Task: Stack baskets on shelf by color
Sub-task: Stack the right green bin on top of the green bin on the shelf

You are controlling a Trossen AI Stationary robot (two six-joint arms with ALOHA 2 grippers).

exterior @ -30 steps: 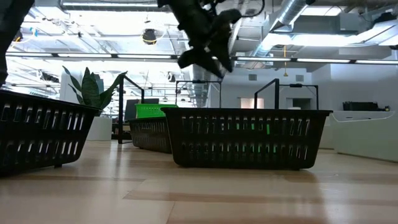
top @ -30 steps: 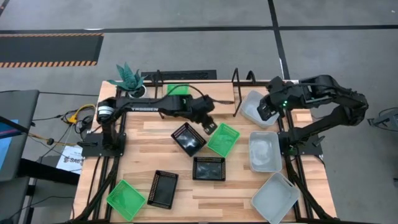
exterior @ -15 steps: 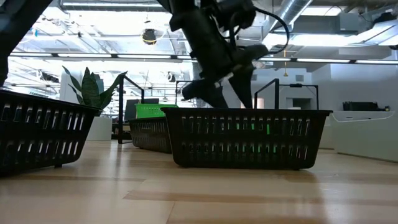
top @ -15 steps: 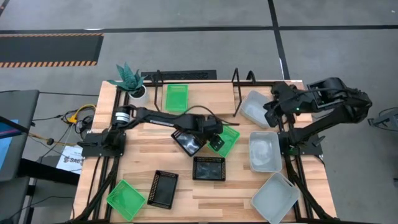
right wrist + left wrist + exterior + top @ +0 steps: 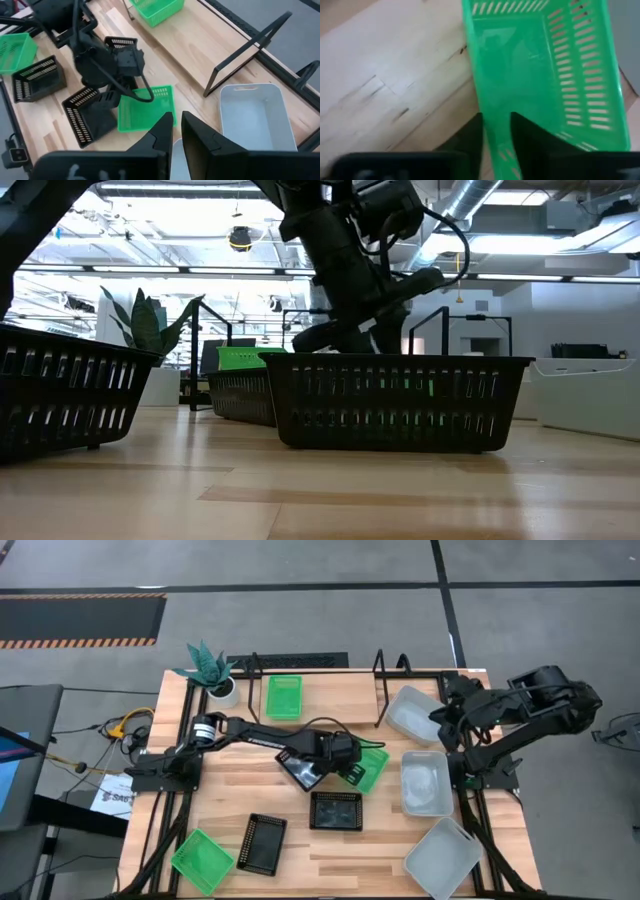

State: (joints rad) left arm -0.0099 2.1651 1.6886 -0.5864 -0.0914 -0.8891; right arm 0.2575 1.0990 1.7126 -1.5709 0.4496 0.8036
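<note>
The left arm is reaching across the middle of the desk [image 5: 240, 765], and the left gripper [image 5: 496, 131] is pinching the near rim of a green basket [image 5: 366, 766] lying just right of the desk's centre; in the left wrist view the two dark fingers [image 5: 470, 137] are closing on either side of that green rim, one inside the basket and one outside. A black mesh basket [image 5: 301, 766] is sitting tilted just beside the gripper, on its left in the high view, and a second black basket [image 5: 336, 810] is lying flat nearer the front edge. A third black basket [image 5: 262, 843] and another green basket [image 5: 203, 860] are resting near the front left corner. The shelf [image 5: 330, 690] is running along the back edge of the desk, and one green basket [image 5: 284, 696] is already standing on its left part, beside a small potted plant [image 5: 208, 667]. Three translucent white baskets are lying down the right side: one at the shelf's right end [image 5: 415, 712], one in the middle [image 5: 426, 783] and one at the front right corner [image 5: 442, 857]. The right arm is waiting folded at the back right, with the right gripper [image 5: 176, 125] hanging above the white baskets, its fingers drawn nearly together with only a slim gap and holding nothing.
</note>
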